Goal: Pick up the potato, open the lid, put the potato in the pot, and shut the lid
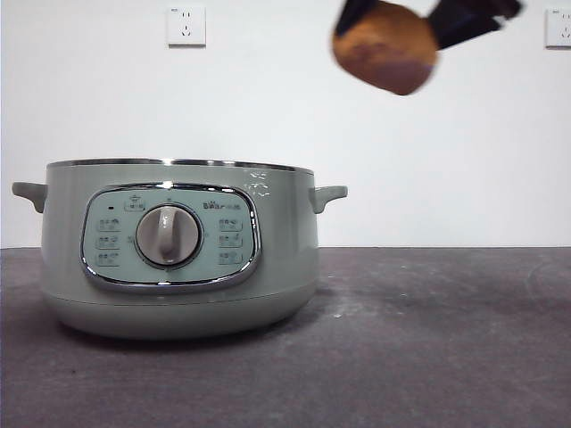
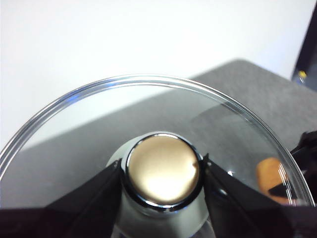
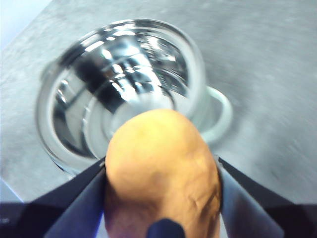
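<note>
The sage-green pot stands uncovered on the left of the table, its steel rim bare. In the right wrist view its shiny inside lies open below the orange-brown potato, which my right gripper is shut on. From the front, that potato hangs high, above and to the right of the pot. My left gripper is shut on the lid's round knob and holds the glass lid in the air, out of the front view. The potato shows through the glass.
A dark grey table spreads to the right of the pot, with a white wall behind it. Two wall sockets sit high on that wall. The pot's side handle juts to the right.
</note>
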Tool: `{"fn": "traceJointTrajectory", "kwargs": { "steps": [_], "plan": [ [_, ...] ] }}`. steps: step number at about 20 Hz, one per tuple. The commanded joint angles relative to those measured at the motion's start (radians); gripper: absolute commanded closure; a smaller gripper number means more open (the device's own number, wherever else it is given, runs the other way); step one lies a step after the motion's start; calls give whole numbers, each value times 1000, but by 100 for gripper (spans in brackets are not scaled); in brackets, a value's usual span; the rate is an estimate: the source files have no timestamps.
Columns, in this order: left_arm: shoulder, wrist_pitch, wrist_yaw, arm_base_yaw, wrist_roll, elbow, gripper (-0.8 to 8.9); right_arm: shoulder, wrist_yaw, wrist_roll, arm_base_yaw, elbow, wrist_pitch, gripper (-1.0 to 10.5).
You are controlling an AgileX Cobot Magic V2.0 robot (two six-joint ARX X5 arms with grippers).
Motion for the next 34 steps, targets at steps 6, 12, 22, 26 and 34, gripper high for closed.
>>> {"fn": "traceJointTrajectory", "kwargs": {
  "steps": [6, 12, 22, 26, 34],
  "plan": [
    [-165, -58, -92, 0, 19, 18, 822, 406, -3, -94, 124, 394, -67, 959],
    [-188, -110, -92, 0, 19, 18, 822, 732, 7, -188, 171, 689, -135, 959],
    [-187, -122, -92, 0, 19, 18, 822, 961, 82, -259, 186, 745, -153, 959],
    [-187, -123, -92, 0, 19, 18, 822, 967, 82, -288, 186, 745, -160, 943],
    [-181, -169, -92, 0, 19, 18, 822, 965, 83, -255, 194, 745, -171, 442]
  ]
}}
